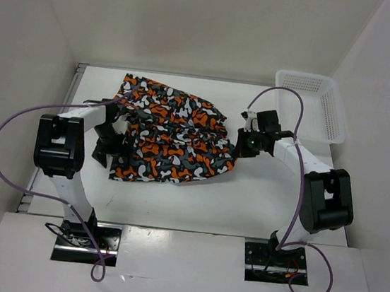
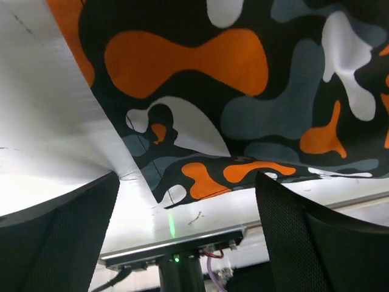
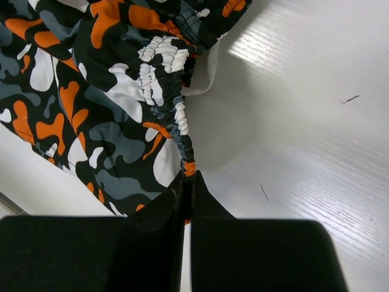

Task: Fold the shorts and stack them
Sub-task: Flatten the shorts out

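Observation:
The shorts (image 1: 175,133), printed with orange, black, grey and white blotches, lie spread and rumpled on the white table. My right gripper (image 1: 242,145) is at their right edge. In the right wrist view it (image 3: 189,182) is shut on the gathered elastic waistband (image 3: 179,115), which is lifted a little off the table. My left gripper (image 1: 107,149) is at the shorts' left edge. In the left wrist view it (image 2: 182,225) is open, with its fingers (image 2: 316,237) wide apart. A hem corner of the shorts (image 2: 200,121) lies on the table between them, not gripped.
A white plastic mesh basket (image 1: 313,102) stands at the back right corner of the table (image 1: 267,197). White walls close in the back and both sides. The left arm's base plate (image 2: 176,246) shows past the open fingers.

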Tool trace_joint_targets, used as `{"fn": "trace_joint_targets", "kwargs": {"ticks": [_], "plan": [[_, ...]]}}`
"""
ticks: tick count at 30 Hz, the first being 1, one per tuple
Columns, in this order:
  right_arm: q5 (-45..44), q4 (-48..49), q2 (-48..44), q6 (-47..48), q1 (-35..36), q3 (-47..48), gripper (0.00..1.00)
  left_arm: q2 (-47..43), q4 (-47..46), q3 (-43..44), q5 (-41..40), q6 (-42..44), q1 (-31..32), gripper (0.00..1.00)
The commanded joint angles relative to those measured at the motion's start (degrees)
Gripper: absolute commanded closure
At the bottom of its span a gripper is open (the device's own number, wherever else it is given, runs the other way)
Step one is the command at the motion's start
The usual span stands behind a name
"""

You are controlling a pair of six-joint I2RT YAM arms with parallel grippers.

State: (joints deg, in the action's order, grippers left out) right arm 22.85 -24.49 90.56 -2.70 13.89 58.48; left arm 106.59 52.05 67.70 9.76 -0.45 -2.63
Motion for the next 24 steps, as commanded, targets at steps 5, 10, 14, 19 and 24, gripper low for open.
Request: {"fn": "trace_joint_targets", "kwargs": {"ticks": [5,10,14,19,24], "plan": [[-0.62,3.05,-0.57,-1.52,0.08,-0.38,1.0,9.17,-0.64,0.5,10.45,0.45,-0.88,0.43],[2.28,3.05,2.24,-1.52,0.08,2.24,1.0,10.75,3.74,4.09,15.28,0.45,-1.4,1.0],[2.99,3.75,8.65,-3.7,0.08,18.47,1.0,8.55,10.42,26.97,22.83,0.45,-7.19,1.0],[4.66,2.96,21.48,-6.18,0.08,55.46,1.0,11.47,14.58,71.83,23.23,0.45,-13.19,1.0],[-2.1,1.12,25.36,-3.64,-0.53,77.22,1.0,6.99,9.82,94.44,22.33,0.45,-15.2,1.0]]}}
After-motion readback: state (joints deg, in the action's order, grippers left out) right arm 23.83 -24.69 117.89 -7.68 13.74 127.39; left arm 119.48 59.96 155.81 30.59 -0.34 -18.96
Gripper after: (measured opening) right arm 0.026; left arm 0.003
